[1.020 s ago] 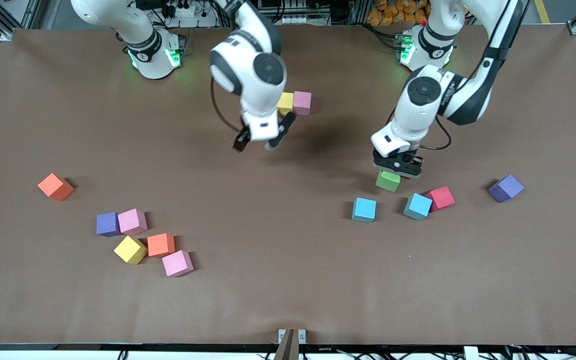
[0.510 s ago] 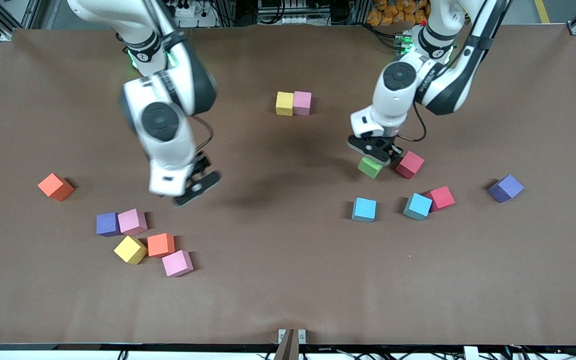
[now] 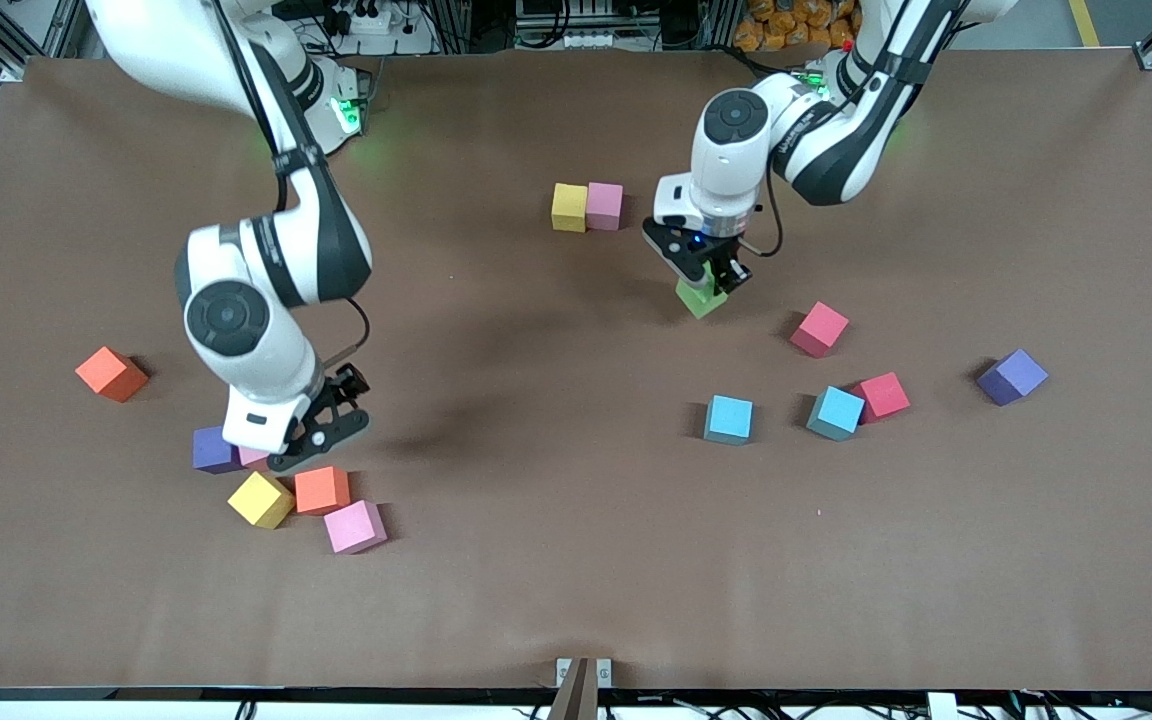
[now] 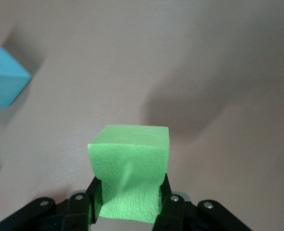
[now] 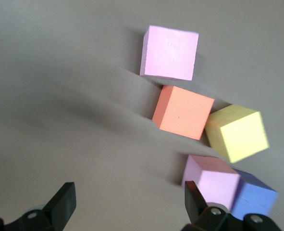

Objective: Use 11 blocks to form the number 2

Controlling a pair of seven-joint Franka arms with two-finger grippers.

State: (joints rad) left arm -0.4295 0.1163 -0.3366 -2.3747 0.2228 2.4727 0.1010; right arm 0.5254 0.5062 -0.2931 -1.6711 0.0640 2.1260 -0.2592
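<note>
Front view: the left pincer (image 3: 704,278), in the upper middle of the frame, is clamped on the green block (image 3: 701,298) and holds it over bare counter (image 3: 556,560). A yellow block (image 3: 569,207) and a pink block (image 3: 604,205) sit touching side by side near the top centre. Toward the left arm's end lie a crimson block (image 3: 820,329), two light blue blocks (image 3: 729,418) (image 3: 835,412), another red block (image 3: 882,395) touching the second blue one, and a purple cube (image 3: 1012,376). The right pincer (image 3: 311,435), its fingers spread apart and gripping nothing, hangs over the cluster in the lower left of the frame: a purple cube (image 3: 212,449), a mostly hidden pink block (image 3: 254,457), a yellow block (image 3: 260,499), an orange block (image 3: 322,489) and a pink block (image 3: 354,526). A lone orange block (image 3: 111,373) sits at the left edge of the frame.
</note>
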